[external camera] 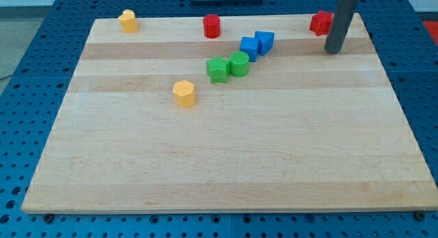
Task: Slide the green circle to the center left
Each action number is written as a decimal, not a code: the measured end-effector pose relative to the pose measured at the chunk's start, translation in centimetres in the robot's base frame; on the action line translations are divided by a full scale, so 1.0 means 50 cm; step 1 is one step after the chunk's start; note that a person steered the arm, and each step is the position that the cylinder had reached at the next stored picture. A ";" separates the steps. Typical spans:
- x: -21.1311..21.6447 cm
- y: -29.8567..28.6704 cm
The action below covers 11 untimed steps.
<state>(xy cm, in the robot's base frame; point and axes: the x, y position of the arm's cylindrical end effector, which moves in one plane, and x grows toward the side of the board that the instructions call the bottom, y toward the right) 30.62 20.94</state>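
The green circle (239, 63) sits on the wooden board (226, 163) above its middle, touching a green star-shaped block (217, 70) on its left. Two blue blocks (250, 47) (265, 41) lie in a row just up and right of the circle. My tip (332, 50) is at the view's upper right, well to the right of the green circle and apart from it. A red block (320, 22) sits just left of the rod, near the top edge.
A red cylinder (211, 26) stands at the top middle. A yellow block (128, 20) is at the top left corner. Another yellow block (184, 93) lies left of centre. The board rests on a blue perforated table (27, 74).
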 end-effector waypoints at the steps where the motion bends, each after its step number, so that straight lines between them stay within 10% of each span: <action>1: 0.000 -0.022; 7: 0.085 -0.515; 11: 0.009 -0.455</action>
<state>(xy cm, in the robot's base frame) 31.08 -1.81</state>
